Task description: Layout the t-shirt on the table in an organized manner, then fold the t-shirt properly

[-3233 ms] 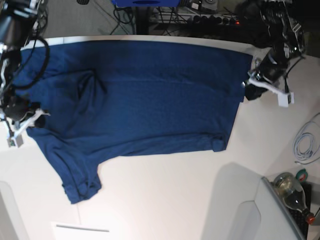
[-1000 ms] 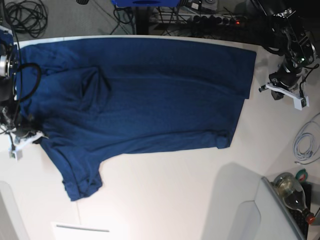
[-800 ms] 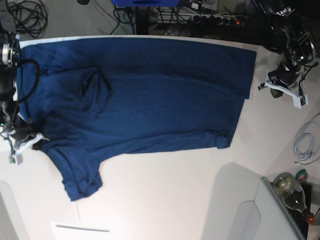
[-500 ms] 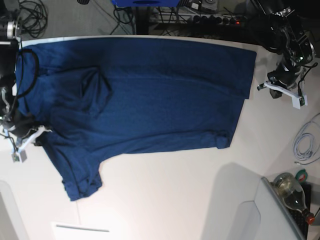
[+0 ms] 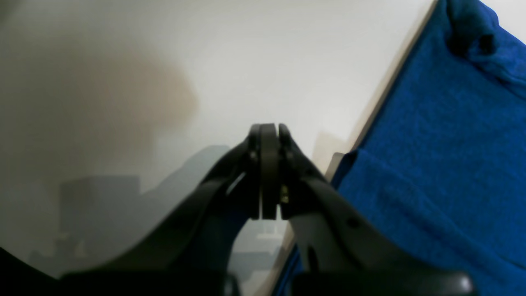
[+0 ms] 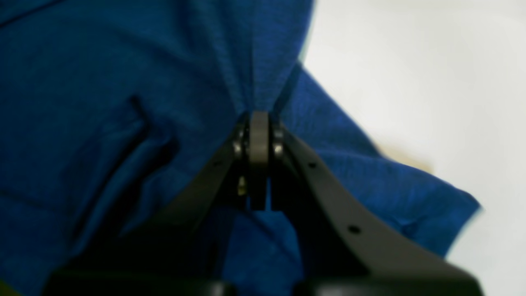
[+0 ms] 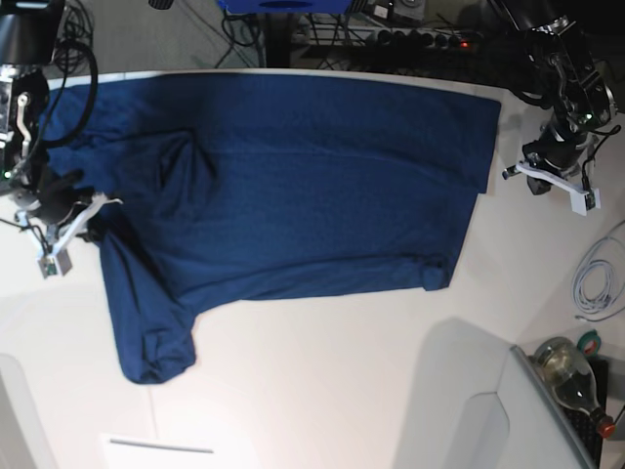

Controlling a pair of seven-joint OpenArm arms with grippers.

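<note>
The dark navy t-shirt [image 7: 312, 186] lies spread across the white table [image 7: 322, 371], with a crease near its left part and one sleeve [image 7: 146, 332] hanging toward the front left. My right gripper [image 7: 96, 208] is at the shirt's left edge, shut on a pinch of shirt fabric. The right wrist view shows the cloth [image 6: 123, 82] pulled up into the closed tips [image 6: 259, 121]. My left gripper [image 7: 513, 173] is shut and empty, just off the shirt's right edge. In the left wrist view it [image 5: 265, 135] hovers over bare table [image 5: 205, 61] beside the shirt [image 5: 431, 144].
A coiled white cable [image 7: 596, 278] lies at the right edge. A glass bottle [image 7: 571, 376] and a grey-white panel [image 7: 479, 410] stand at the front right. Cables and a power strip [image 7: 410, 39] lie behind the table's far edge.
My right gripper has moved toward the back and inward with the fabric, dragging the sleeve along. My left gripper earlier let go of the shirt's right edge and has stayed beside it.
</note>
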